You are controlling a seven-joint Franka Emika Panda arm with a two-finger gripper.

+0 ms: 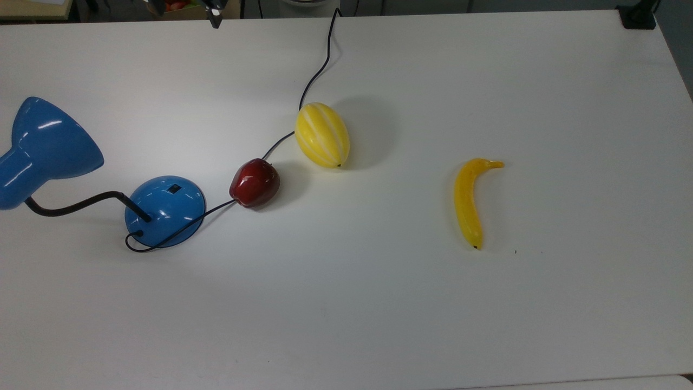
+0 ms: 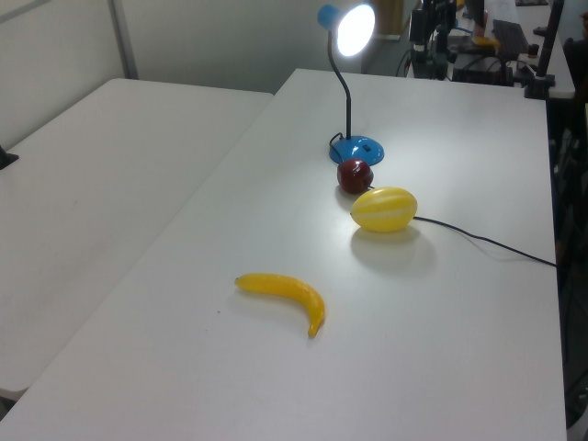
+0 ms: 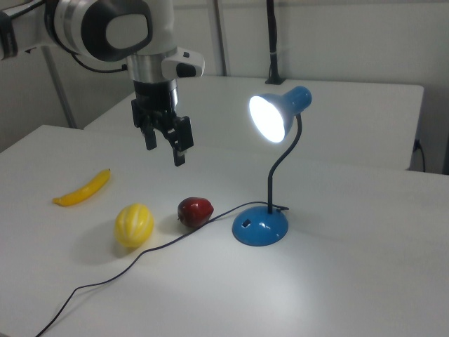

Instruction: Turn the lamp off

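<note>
The blue lamp is lit; its shade (image 3: 272, 116) glows, held up by a black bendy neck (image 3: 280, 165). The round blue base (image 1: 165, 208) carries a small black switch (image 1: 174, 188) on top, and a black cord (image 1: 319, 65) runs off past the fruit. In the right view my gripper (image 3: 165, 147) hangs open and empty above the table, up and to the left of the base (image 3: 259, 226). In the top view my gripper (image 1: 187, 11) sits at the upper edge, far from the switch.
A red apple (image 1: 254, 182) and a yellow striped melon (image 1: 322, 134) lie on the cord's path beside the base. A banana (image 1: 468, 203) lies further toward the top view's right. The white table (image 1: 379, 314) has wide bare room in front.
</note>
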